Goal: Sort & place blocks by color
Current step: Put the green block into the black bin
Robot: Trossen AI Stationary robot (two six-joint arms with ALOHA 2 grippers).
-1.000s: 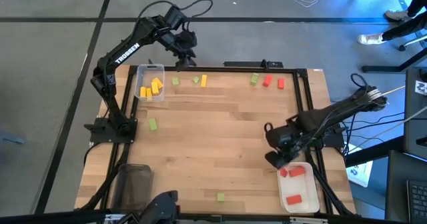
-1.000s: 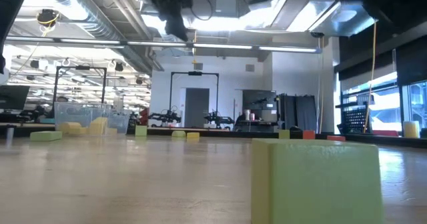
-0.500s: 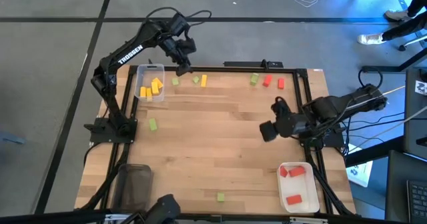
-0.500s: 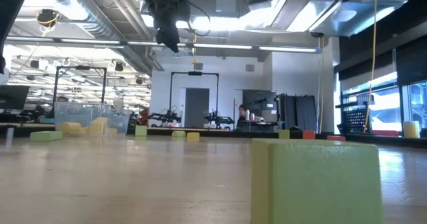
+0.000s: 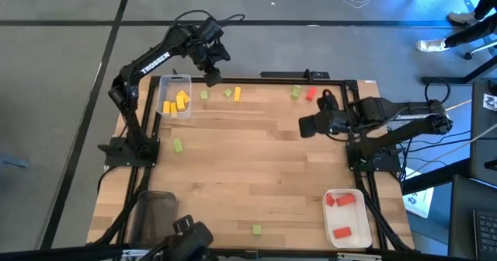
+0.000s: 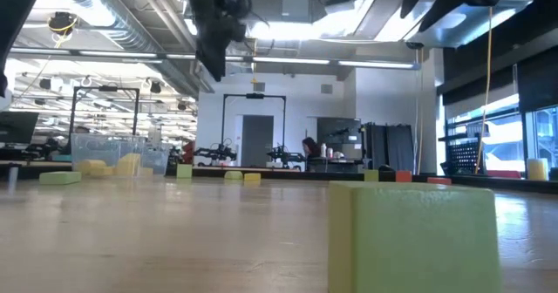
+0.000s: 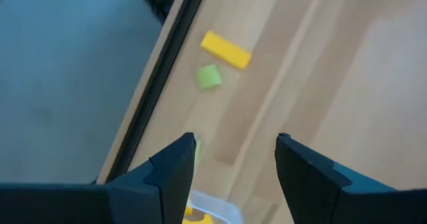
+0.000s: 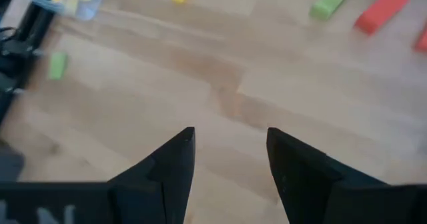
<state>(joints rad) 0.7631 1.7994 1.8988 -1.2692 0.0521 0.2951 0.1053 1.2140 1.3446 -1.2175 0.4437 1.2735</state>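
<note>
Both claws hang above the table with nothing between their fingers. Our left gripper (image 5: 211,78) hovers over the far edge of the wooden table (image 5: 256,168), just beside the clear tray (image 5: 186,81), with its fingers (image 7: 173,167) apart and empty; in its wrist view we see a yellow block (image 7: 226,49) and a light green block (image 7: 209,77) lying on the wood ahead of it, near the dark frame of the table. Our right gripper (image 5: 305,126) is held over the right half of the table, pointing toward the middle, and its fingers (image 8: 175,159) are likewise spread with nothing held.

From above, we count several yellow blocks (image 5: 177,102) resting inside the clear tray at the far left corner. Along the far edge lie a green block (image 5: 204,95), another green one (image 5: 228,93) touching or just beside a yellow one (image 5: 237,94), and farther right a green block (image 5: 296,92) next to a red block (image 5: 311,94). One green block (image 5: 178,144) sits near the left edge, and another green block (image 5: 257,229) lies near the front edge, well apart from the rest; it fills the foreground of the low view. The white tray (image 5: 365,218) at the front right corner holds three red blocks (image 5: 339,200). A dark tray (image 5: 155,214) stands at the front left corner; we cannot tell whether anything is in it.
</note>
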